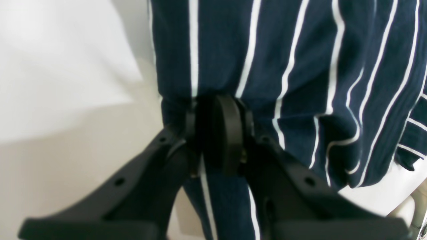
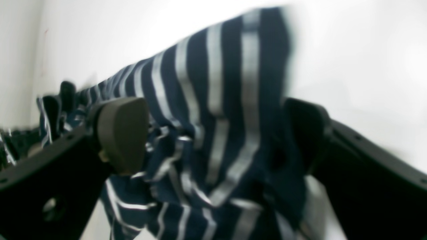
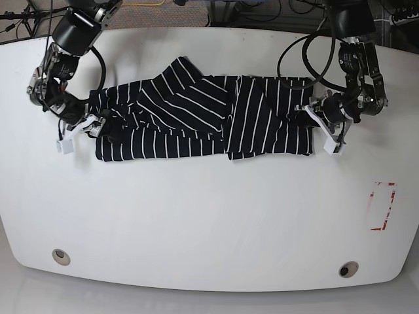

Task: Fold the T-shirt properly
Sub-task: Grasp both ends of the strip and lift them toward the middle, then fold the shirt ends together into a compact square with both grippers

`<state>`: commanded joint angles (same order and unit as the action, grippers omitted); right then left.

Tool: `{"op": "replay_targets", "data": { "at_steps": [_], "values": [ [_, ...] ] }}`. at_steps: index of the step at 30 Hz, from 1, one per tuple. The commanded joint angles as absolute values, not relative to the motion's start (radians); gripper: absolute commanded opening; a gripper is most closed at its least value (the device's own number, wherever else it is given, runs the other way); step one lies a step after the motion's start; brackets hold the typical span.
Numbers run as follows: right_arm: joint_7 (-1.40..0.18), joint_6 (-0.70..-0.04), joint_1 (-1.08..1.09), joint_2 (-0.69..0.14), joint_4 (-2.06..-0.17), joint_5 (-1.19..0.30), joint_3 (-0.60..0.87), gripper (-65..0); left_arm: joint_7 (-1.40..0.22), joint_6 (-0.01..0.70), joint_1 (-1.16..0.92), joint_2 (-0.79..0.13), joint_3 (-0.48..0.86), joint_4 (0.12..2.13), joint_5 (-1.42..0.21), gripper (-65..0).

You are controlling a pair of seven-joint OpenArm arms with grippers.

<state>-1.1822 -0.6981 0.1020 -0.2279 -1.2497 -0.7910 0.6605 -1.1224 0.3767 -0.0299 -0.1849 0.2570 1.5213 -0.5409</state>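
Navy cloth with thin white stripes fills the left wrist view: this is the T-shirt (image 1: 300,83). The left claw (image 1: 218,133) has its two black pads pressed together on an edge of the fabric, with cloth passing between them and hanging below. That pinch looks meant to keep hold of this end so it can be lifted or carried over.

In the right wrist view, which is blurred, the right claw (image 2: 213,136) has its pads apart, one on each side of a bunched ridge of T-shirt (image 2: 217,100). The cloth sits in the gap, but the pads do not appear to be pressing it. It may be about to close or to have let go; I cannot tell which.

The base view looks down on a white table (image 3: 209,222). The T-shirt (image 3: 196,118) lies stretched sideways across its far half, rumpled, with overlapping layers near the middle. The left claw (image 3: 314,114) is at the shirt's end on this view's right, and the right claw (image 3: 98,124) is at the opposite end. Holding both ends would let the arms fold the cloth evenly. The fold looks unfinished.
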Motion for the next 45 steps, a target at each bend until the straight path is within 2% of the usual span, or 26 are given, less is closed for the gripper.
{"op": "replay_targets", "data": {
  "at_steps": [2, 3, 5, 6, 7, 8, 10, 13, 20, 26, 31, 39, 45],
  "values": [
    [-1.182, -0.698, 0.101, -0.225, -1.257, -0.789, 0.662, -23.9, -1.122, 0.377, -0.030, -0.185, 0.257, 1.521, -0.541, -56.9],
    [-1.182, -0.698, 0.101, -0.225, -1.259, -0.789, 0.662, -32.5, -1.122, 0.377, -0.030, -0.185, 0.259, 1.521, -0.541, -56.9],
    [-1.182, -0.698, 0.101, -0.225, -1.259, -0.789, 0.662, -42.0, -1.122, 0.377, -0.030, -0.185, 0.259, 1.521, -0.541, -56.9],
    [-1.182, -0.698, 0.101, -0.225, -1.262, -0.789, 0.662, -49.6, -1.122, 0.377, -0.030, -0.185, 0.260, 1.521, -0.541, -56.9],
    [-1.182, -0.698, 0.101, -0.226, -1.268, -0.789, 0.662, -53.4, -1.122, 0.377, -0.030, -0.185, 0.260, 1.521, -0.541, -56.9],
    [-1.182, -0.698, 0.101, -0.226, -1.282, -0.789, 0.661, -60.6, -1.122, 0.374, -0.030, -0.185, 0.260, 1.521, -0.541, -56.9],
    [-1.182, -0.698, 0.099, -0.228, -1.317, -0.789, 0.659, -65.0, -1.122, 0.372, -0.030, -0.182, 0.259, 1.521, -0.541, -56.9],
    [-1.199, -0.698, 0.074, -0.228, -1.419, -0.796, 0.659, -65.0, -1.122, 0.366, -0.030, -0.174, 0.257, 1.520, -0.539, -56.9],
    [-1.296, -0.698, 0.035, -0.209, -1.721, -0.799, 0.664, -65.0, -1.121, 0.232, -0.027, -0.111, 0.257, 1.523, -0.541, -56.9],
    [-1.310, -0.698, 0.015, -0.183, -1.908, -0.792, 0.611, -65.0, -1.121, 0.202, -0.008, -0.024, 0.248, 1.520, -0.539, -56.9],
    [-1.300, -0.698, 0.018, -0.182, -1.988, -0.791, 0.495, -65.0, -1.121, 0.153, 0.035, -0.002, 0.163, 1.488, -0.541, -56.9],
    [-1.216, -0.698, 0.047, -0.153, -1.998, -0.783, 0.302, -65.0, -1.064, 0.140, 0.093, 0.059, 0.104, 1.340, -0.541, -56.9],
    [-1.156, -0.698, 0.050, -0.150, -1.998, -0.654, 0.131, -65.0, -1.064, 0.140, 0.128, 0.061, 0.093, 1.271, -0.547, -56.9]
  ]
}}
